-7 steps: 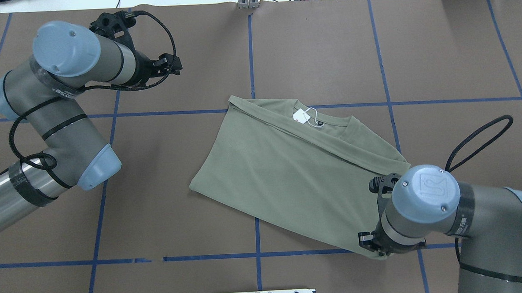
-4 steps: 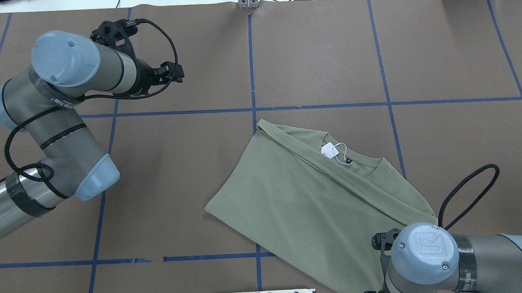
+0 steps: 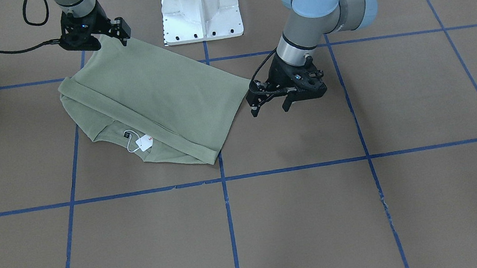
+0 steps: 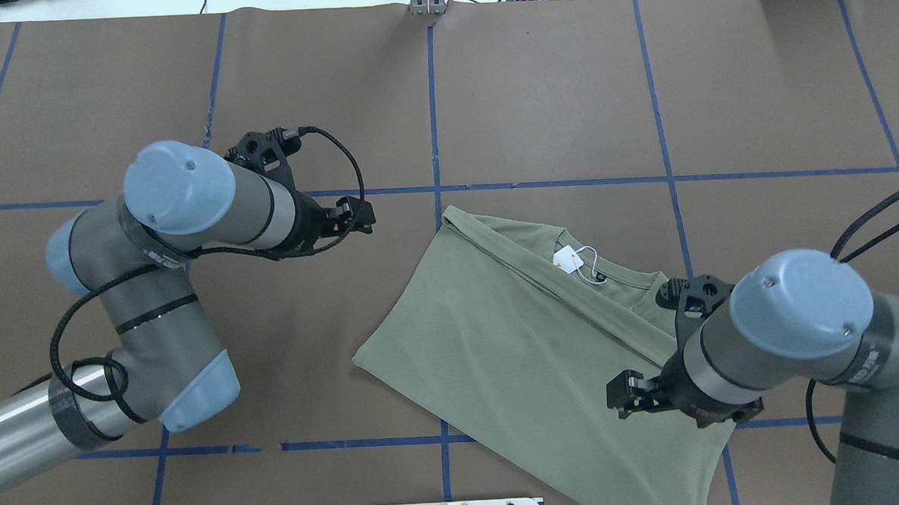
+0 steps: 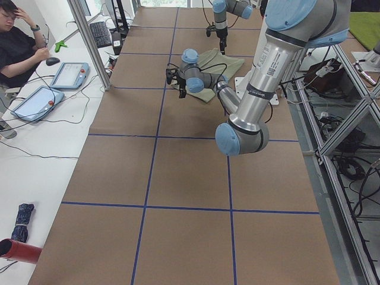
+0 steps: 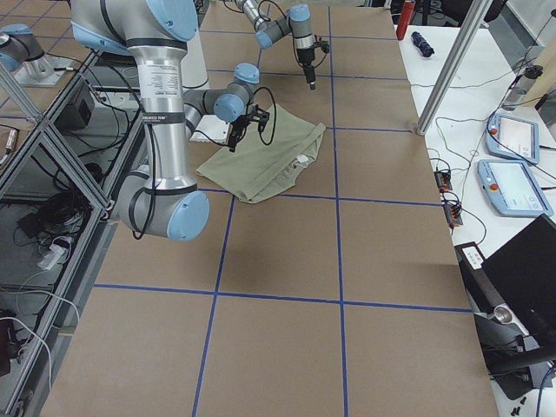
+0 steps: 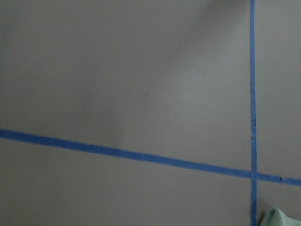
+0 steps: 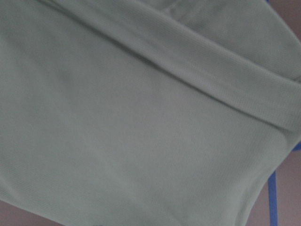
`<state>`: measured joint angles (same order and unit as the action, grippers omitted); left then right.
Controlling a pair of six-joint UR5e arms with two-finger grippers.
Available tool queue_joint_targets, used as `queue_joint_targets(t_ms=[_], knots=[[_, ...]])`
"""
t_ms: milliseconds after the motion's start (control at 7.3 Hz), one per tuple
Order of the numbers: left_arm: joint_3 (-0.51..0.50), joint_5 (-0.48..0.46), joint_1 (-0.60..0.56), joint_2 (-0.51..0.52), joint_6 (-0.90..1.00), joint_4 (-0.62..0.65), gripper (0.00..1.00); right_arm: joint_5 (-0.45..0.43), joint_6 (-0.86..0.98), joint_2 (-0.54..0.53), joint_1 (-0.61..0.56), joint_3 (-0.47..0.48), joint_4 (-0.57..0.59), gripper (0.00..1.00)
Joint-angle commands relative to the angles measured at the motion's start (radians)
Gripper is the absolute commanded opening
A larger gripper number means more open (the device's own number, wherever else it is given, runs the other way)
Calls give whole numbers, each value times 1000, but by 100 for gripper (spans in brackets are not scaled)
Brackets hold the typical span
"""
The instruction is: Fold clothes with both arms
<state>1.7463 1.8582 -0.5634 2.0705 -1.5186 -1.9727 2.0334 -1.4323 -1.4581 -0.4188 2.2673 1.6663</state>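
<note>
Pose: left black two-finger gripper [image 3: 269,108] hovers beside sage-green knit shirt [image 3: 156,94], fingers apart; right black gripper [image 3: 108,37] above its corner, fingers apart.
Cloth: fine-knit, folded flat on brown surface [image 3: 366,209].

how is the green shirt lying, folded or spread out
Partly folded: the shirt has no sleeves sticking out, a folded band of cloth crosses it just below the collar, and its tag shows.

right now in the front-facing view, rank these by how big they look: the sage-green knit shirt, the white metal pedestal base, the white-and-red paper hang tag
1. sage-green knit shirt
2. white metal pedestal base, although the frame's upper edge cuts off its top
3. white-and-red paper hang tag, by far the smallest
</note>
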Motion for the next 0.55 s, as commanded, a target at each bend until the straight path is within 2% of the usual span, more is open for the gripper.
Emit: queue_joint_targets(t_ms=[0,137,274,411], knots=[[32,-5,136,-15,-182,2,100,59,134,2,-197,-24,-45,100],[32,-36,184,-13,-231,40,100,95,209,4,-265,-46,-55,100],[30,-84,221,-4,-247,105,100,100,228,8,-287,-69,-89,100],[29,-91,233,-6,-249,116,100,100,219,40,-290,-109,-108,100]])
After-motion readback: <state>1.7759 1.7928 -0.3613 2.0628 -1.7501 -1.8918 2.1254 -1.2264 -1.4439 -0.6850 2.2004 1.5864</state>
